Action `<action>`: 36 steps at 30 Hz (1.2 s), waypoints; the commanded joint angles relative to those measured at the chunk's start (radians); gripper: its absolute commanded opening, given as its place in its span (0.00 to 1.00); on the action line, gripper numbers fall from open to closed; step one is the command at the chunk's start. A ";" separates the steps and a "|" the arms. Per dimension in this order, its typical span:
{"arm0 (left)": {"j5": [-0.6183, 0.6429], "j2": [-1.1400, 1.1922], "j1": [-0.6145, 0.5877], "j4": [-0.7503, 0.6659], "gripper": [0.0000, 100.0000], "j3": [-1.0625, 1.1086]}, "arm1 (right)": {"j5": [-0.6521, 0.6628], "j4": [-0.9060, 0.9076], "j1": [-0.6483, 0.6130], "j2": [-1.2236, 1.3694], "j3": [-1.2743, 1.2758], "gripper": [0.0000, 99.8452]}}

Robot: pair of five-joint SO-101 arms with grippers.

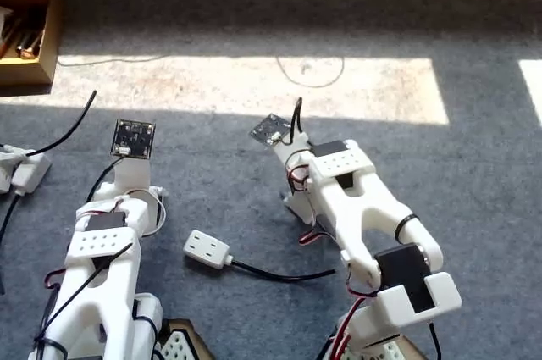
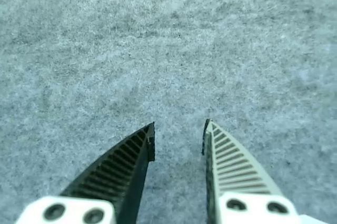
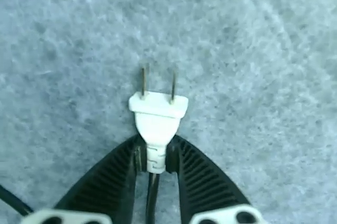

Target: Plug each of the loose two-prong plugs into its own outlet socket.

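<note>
Right hand: your right hand (image 3: 157, 147) is clamped on a white two-prong plug (image 3: 158, 110), its two ribbed fingers (image 3: 113, 176) pressing the narrow neck from either side.
Plug: the plug body juts out past the fingertips, with both prongs (image 3: 144, 81) pointing away from the hand; it hangs over the grey, felt-like bench (image 3: 263, 50), and you cannot tell whether it touches it.
Plug cord: its black cord (image 3: 152, 197) runs back between the fingers toward the wrist.
Left hand: your left hand (image 2: 179, 129) is spread apart with nothing between the dark finger (image 2: 121, 166) and the pale finger (image 2: 231, 166); both point down at bare grey bench.
Outlet socket: in the high view a white outlet socket (image 1: 207, 249) lies flat on the bench between your two arms, closer to their wrists than to their bases, well apart from either hand.
Socket cord: a black cord (image 1: 279, 275) trails from the socket toward the right arm (image 1: 364, 216).
Left arm: the left arm (image 1: 102, 258) stands just beside the socket, on its other side.
Left edge: a white part (image 1: 25, 172) with a black cable (image 1: 72, 127) lies beyond the left arm; you cannot tell whether it is a plug or a socket.
</note>
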 commanded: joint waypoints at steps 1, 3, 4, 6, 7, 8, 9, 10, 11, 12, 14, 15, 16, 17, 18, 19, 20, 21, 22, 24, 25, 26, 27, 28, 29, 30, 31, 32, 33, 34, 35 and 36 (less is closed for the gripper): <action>-0.006 -0.010 0.015 -0.011 0.16 -0.045 | -0.081 0.022 -0.039 -0.094 -0.107 0.01; -0.006 -0.010 0.010 0.008 0.16 -0.099 | -0.115 0.104 -0.077 -0.188 -0.168 0.01; -0.006 -0.010 0.008 0.029 0.16 -0.128 | -0.130 0.137 -0.104 -0.246 -0.191 0.01; -0.006 -0.010 0.008 0.097 0.17 -0.208 | -0.152 0.179 -0.148 -0.389 -0.220 0.01; -0.006 -0.010 0.008 0.144 0.17 -0.259 | -0.167 0.183 -0.166 -0.475 -0.205 0.01; -0.006 -0.010 0.008 0.198 0.17 -0.318 | -0.184 0.176 -0.186 -0.572 -0.173 0.01; -0.005 -0.012 0.008 0.261 0.17 -0.389 | -0.196 0.157 -0.203 -0.676 -0.124 0.01; -0.002 -0.012 0.008 0.327 0.17 -0.461 | -0.206 0.133 -0.219 -0.783 -0.059 0.01; 0.000 -0.012 0.008 0.393 0.18 -0.541 | -0.215 0.104 -0.229 -0.889 0.024 0.01; 0.000 -0.012 0.008 0.459 0.19 -0.619 | -0.221 0.073 -0.239 -0.989 0.111 0.01; 0.000 -0.012 0.015 0.591 0.22 -0.779 | -0.224 0.015 -0.237 -1.164 0.300 0.01; 0.000 -0.012 0.018 0.654 0.23 -0.862 | -0.222 -0.013 -0.236 -1.237 0.390 0.01; 0.000 -0.012 0.027 0.712 0.24 -0.938 | -0.222 -0.042 -0.236 -1.299 0.476 0.01; 0.000 -0.012 0.047 0.772 0.25 -1.012 | -0.222 -0.074 -0.237 -1.348 0.558 0.01; 0.000 -0.012 0.064 0.824 0.26 -1.078 | -0.222 -0.101 -0.239 -1.382 0.625 0.01; 0.000 -0.012 0.082 0.876 0.26 -1.133 | -0.222 -0.116 -0.240 -1.405 0.654 0.01; 0.000 -0.012 0.102 0.930 0.27 -1.184 | -0.222 -0.119 -0.240 -1.415 0.661 0.01; 0.002 -0.007 0.127 0.985 0.27 -1.225 | -0.221 -0.119 -0.242 -1.414 0.662 0.01; 0.008 -0.005 0.153 1.036 0.27 -1.254 | -0.221 -0.122 -0.243 -1.406 0.662 0.01; 0.060 -0.005 0.226 1.114 0.28 -1.291 | -0.221 -0.128 -0.282 -1.382 0.662 0.01; 0.080 -0.005 0.269 1.135 0.28 -1.299 | -0.222 -0.128 -0.308 -1.366 0.664 0.01; 0.095 -0.007 0.314 1.145 0.29 -1.299 | -0.226 -0.128 -0.335 -1.348 0.664 0.01; 0.104 -0.007 0.361 1.154 0.29 -1.296 | -0.229 -0.128 -0.357 -1.330 0.664 0.01; 0.107 -0.004 0.401 1.155 0.29 -1.293 | -0.229 -0.128 -0.375 -1.310 0.662 0.01; 0.106 -0.004 0.432 1.155 0.29 -1.283 | -0.229 -0.128 -0.387 -1.294 0.662 0.01; 0.101 -0.004 0.441 1.149 0.29 -1.270 | -0.233 -0.131 -0.397 -1.279 0.662 0.01; 0.100 -0.004 0.437 1.146 0.29 -1.256 | -0.250 -0.140 -0.404 -1.267 0.662 0.01; 0.098 -0.004 0.430 1.145 0.29 -1.245 | -0.262 -0.151 -0.412 -1.256 0.661 0.01; 0.098 -0.002 0.420 1.145 0.29 -1.230 | -0.265 -0.159 -0.420 -1.248 0.656 0.01; 0.095 -0.002 0.409 1.145 0.29 -1.211 | -0.269 -0.156 -0.430 -1.239 0.639 0.01; 0.075 -0.005 0.404 1.145 0.29 -1.188 | -0.269 -0.145 -0.438 -1.231 0.619 0.01; 0.044 -0.010 0.403 1.145 0.29 -1.164 | -0.270 -0.134 -0.441 -1.222 0.598 0.01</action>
